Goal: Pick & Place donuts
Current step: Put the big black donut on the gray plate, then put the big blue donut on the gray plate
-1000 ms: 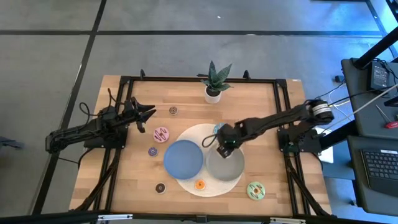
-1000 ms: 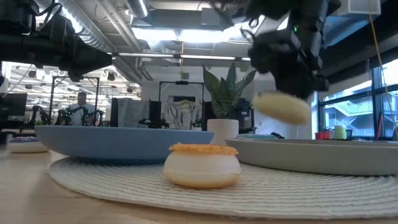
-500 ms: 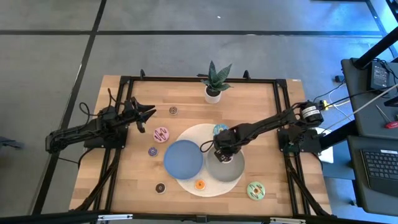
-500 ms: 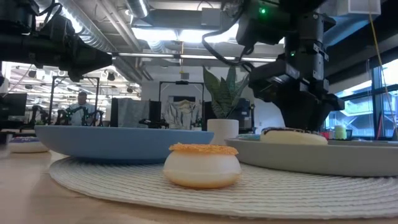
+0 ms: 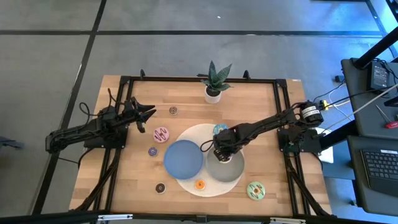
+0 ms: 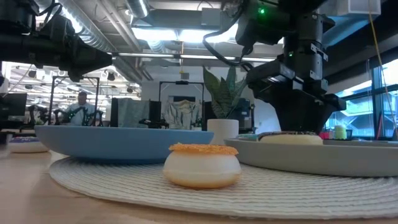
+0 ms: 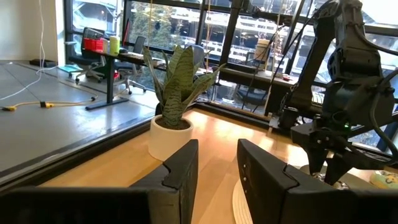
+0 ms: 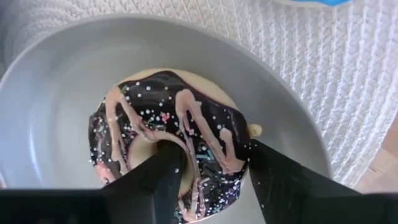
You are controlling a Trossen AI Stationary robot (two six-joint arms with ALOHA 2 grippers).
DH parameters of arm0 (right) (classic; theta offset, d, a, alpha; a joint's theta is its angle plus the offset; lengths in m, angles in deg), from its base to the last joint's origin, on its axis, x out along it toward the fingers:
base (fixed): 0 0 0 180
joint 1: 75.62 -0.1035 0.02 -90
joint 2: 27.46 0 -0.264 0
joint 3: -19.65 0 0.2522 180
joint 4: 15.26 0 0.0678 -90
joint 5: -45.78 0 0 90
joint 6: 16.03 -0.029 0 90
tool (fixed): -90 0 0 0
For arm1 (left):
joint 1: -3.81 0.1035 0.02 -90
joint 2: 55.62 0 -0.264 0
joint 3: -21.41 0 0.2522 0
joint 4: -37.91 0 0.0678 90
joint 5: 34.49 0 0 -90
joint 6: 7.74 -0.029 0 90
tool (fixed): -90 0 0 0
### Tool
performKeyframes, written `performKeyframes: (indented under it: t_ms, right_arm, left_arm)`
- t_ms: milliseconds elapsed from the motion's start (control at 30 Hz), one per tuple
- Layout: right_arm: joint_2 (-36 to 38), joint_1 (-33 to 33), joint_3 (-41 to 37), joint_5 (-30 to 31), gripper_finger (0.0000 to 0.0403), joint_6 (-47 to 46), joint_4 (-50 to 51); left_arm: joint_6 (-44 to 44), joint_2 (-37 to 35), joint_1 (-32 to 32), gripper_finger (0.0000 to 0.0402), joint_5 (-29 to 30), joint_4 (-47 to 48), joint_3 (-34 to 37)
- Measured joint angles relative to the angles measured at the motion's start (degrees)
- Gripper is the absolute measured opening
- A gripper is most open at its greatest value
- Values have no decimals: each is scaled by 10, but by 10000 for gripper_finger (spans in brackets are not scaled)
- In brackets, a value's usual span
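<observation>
My right gripper [image 5: 222, 152] is low over the grey plate [image 5: 229, 174], opening around the ring of the brown-iced sprinkled donut [image 8: 161, 137], which lies in that plate and shows in the low view as the brown donut [image 6: 291, 138]. The pink donut [image 5: 161, 134], the green donut [image 5: 255, 190], a purple mini [image 5: 152, 151] and two brown minis [image 5: 173, 111] [image 5: 160, 187] rest on the wood. The blue donut [image 5: 219, 129] and the orange mini [image 5: 199, 185] sit on the white mat. My left gripper [image 5: 147, 116] waits open near the table's left edge. My right gripper comes from above, pointing down. One finger [image 8: 163, 168] stands in the donut's hole and the other finger [image 8: 264, 168] stands outside the ring, with the ring's near wall [image 8: 214, 152] between them. The donut lies flat on the grey plate's floor, icing up.
A blue plate [image 5: 183, 158] sits beside the grey one on the round white woven mat [image 5: 193, 134]. A potted plant [image 5: 213, 84] stands at the far edge. Black frame rails run along the table's sides. Bare wood lies to the right of the mat.
My right gripper has come down, shifting a little toward the table's front, and carried the brown donut from the air above the grey plate into it. The donut, first lifted clear, now lies flat on the plate's floor. In the last half second the arm has stayed still.
</observation>
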Motion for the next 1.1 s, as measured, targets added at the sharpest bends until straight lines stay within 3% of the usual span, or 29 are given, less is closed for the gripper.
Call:
performKeyframes:
  t_ms: [533, 867, 1100]
  right_arm:
    - [0, 25, 1, 10, 190, 15, 2]
    - [0, 27, 85, 31, 190, 77, 82]
    - [0, 30, 177, 141, 191, 130, 197]
  left_arm:
    - [0, 0, 0, 111, 0, 0, 0]
    - [0, 0, 0, 111, 0, 0, 0]
    - [0, 0, 0, 109, 0, 0, 0]
